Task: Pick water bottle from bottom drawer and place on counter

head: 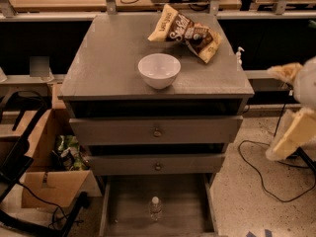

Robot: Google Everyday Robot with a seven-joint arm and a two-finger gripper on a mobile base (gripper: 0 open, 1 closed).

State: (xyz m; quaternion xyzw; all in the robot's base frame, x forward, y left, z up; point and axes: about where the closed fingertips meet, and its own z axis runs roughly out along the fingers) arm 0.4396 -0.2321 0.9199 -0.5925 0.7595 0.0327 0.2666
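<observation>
Water bottle point(155, 209) upright in bottom drawer point(126, 206); tool point(296, 107) far right; bag point(185, 31) print unreadable.

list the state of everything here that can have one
water bottle: upright, capped, standing in the bottom drawer
bottom drawer: pulled open
two upper drawers: look shut
white bowl: upright, looks empty, on the counter
snack bag: lying crumpled at the back of the counter
cardboard box: flaps open
gripper: at the right edge, off to the side of the cabinet, far from the bottle
</observation>
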